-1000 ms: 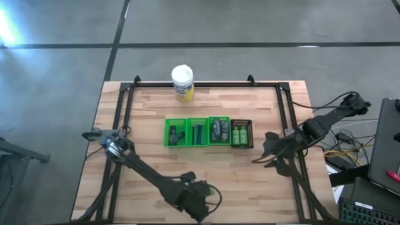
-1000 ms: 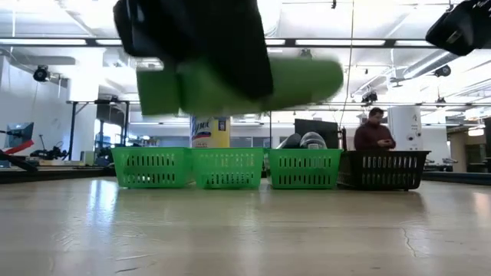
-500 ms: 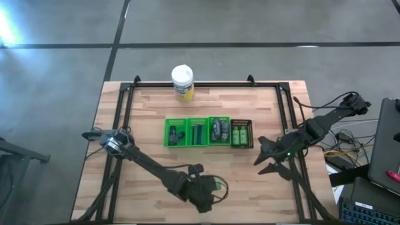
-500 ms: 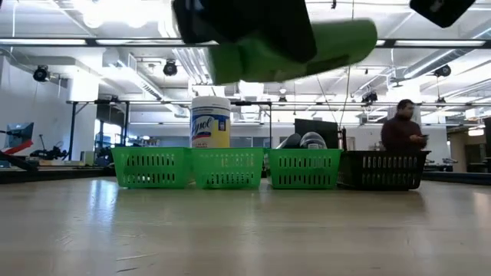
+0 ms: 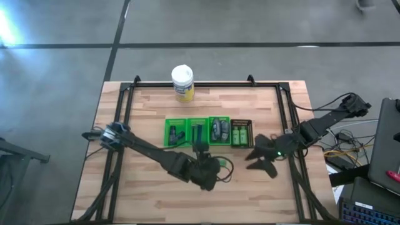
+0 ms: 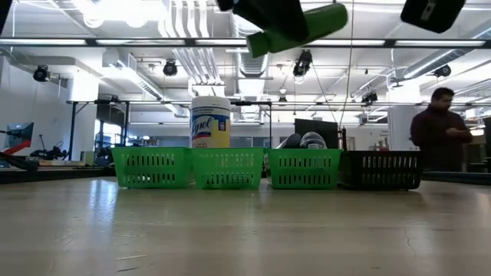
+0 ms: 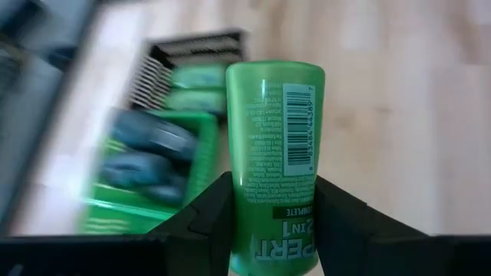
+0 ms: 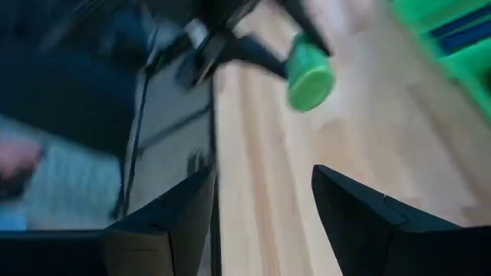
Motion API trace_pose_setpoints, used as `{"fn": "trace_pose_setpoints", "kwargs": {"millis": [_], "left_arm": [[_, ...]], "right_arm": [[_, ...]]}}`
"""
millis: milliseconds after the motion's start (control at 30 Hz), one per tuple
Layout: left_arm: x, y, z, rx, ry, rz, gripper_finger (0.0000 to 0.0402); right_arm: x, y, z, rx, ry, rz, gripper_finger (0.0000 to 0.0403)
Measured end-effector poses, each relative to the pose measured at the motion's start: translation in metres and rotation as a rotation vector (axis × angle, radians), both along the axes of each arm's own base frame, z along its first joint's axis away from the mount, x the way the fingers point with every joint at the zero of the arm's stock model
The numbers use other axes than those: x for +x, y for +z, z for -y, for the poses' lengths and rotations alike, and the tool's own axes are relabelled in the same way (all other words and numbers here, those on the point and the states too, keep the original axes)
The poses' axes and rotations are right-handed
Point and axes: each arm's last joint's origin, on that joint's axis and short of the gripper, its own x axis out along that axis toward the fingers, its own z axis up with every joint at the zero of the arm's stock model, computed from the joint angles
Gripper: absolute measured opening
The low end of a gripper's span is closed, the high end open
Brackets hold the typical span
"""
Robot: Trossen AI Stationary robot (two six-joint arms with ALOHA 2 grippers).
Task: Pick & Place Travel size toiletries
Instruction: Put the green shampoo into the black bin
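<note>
While stretched low across the table, left pincer (image 7: 272, 222) clamps green bottle (image 7: 275, 153), right pincer (image 8: 261, 207) spread, empty, nr black basket (image 5: 242, 133)

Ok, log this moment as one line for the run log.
left gripper: shut on green bottle, lifted near the baskets | right gripper: jaws open, empty, beside black basket
</note>
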Motion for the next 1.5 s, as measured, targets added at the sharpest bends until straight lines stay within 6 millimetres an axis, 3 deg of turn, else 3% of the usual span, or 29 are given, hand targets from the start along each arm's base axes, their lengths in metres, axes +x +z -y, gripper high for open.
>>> {"fn": "trace_pose_setpoints", "kwargs": {"millis": [267,667,1067,1500], "left_arm": [[0.01,0.012,-0.025,0.211,0.061,0.067,0.0142],[0.025,0.021,-0.043,0.237,0.028,0.131,0.0142],[0.034,0.027,-0.057,0.221,0.059,0.2,0.0142],[0.034,0.025,-0.061,0.206,0.045,0.177,0.0143]], "right_arm": [[0.02,0.003,0.029,0.11,-0.207,0.032,0.0243],[0.031,-0.001,0.053,0.124,-0.283,0.009,0.0227],[0.048,-0.012,0.058,0.141,-0.287,-0.022,0.0222],[0.047,-0.011,0.061,0.143,-0.295,-0.024,0.0136]]}}
